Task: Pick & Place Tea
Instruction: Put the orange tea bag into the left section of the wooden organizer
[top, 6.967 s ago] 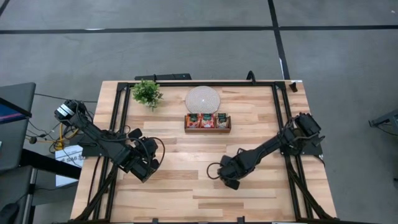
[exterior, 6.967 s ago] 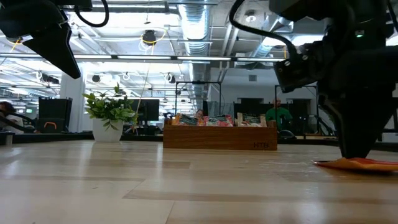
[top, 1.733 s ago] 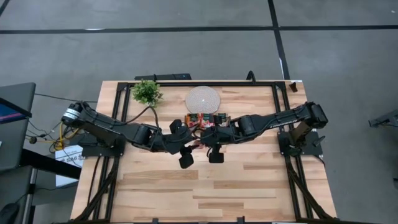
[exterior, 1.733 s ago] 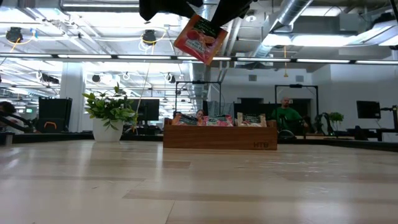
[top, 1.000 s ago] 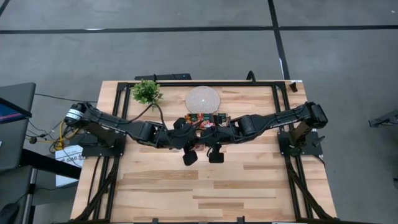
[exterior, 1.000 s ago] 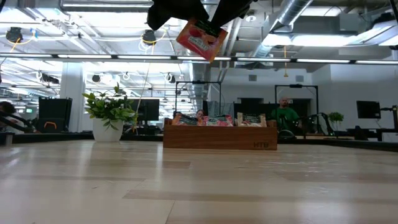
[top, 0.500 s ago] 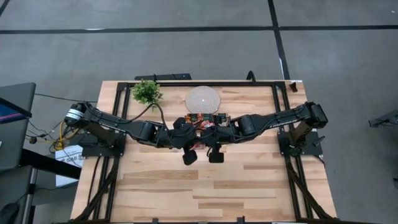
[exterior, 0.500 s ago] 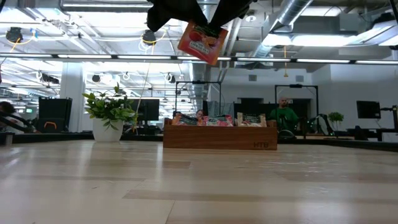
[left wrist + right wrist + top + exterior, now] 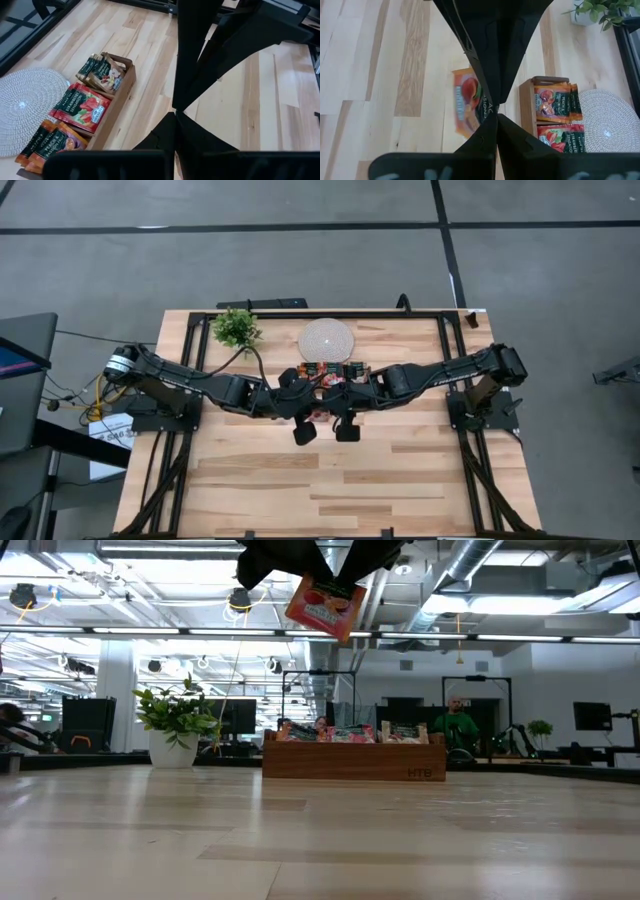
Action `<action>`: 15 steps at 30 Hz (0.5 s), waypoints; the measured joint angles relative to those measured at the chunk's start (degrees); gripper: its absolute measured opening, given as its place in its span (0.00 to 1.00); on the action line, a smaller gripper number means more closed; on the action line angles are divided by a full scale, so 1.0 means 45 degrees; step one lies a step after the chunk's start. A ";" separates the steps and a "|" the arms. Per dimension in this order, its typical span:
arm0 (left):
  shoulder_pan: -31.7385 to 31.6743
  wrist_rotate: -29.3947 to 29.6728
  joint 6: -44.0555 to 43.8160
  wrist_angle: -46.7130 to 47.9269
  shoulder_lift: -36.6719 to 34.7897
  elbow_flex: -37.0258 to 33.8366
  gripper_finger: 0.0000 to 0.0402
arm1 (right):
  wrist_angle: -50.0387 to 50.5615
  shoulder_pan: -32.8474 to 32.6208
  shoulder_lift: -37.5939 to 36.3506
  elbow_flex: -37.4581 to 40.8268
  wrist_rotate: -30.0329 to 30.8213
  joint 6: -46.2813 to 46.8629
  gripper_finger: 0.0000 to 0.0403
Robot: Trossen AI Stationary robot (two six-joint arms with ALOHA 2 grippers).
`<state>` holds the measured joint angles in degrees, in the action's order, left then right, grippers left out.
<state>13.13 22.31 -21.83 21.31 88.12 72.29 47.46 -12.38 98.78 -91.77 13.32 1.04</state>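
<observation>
Two claws pinch one red-orange tea sachet (image 9: 325, 606) aloft; it hangs tilted.

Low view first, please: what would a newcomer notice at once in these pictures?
A red-orange tea sachet hangs high in the air, pinched where the left gripper and right gripper meet, both shut, in front of the tray. Behind it the wooden tray holds more sachets, with a white disc and a small plant beyond.
</observation>
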 joint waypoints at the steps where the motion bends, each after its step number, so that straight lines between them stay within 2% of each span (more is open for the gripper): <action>1: 0.0000 0.0057 0.0057 0.0002 0.0000 0.0000 0.00 | -0.0002 0.0000 0.0000 0.0000 0.0000 -0.0004 0.00; 10: 0.0010 0.0153 0.0133 0.0061 0.0000 0.0000 0.00 | 0.0010 0.0010 -0.0001 0.0000 -0.0457 -0.0488 0.01; 15: 0.0001 0.0475 0.0123 0.0366 0.0000 0.0000 0.00 | 0.0264 0.0005 -0.0131 0.0005 -0.0659 -0.0587 0.11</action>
<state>13.13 24.45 -21.28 22.96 88.12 72.29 48.65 -12.36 98.19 -91.74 10.35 -1.60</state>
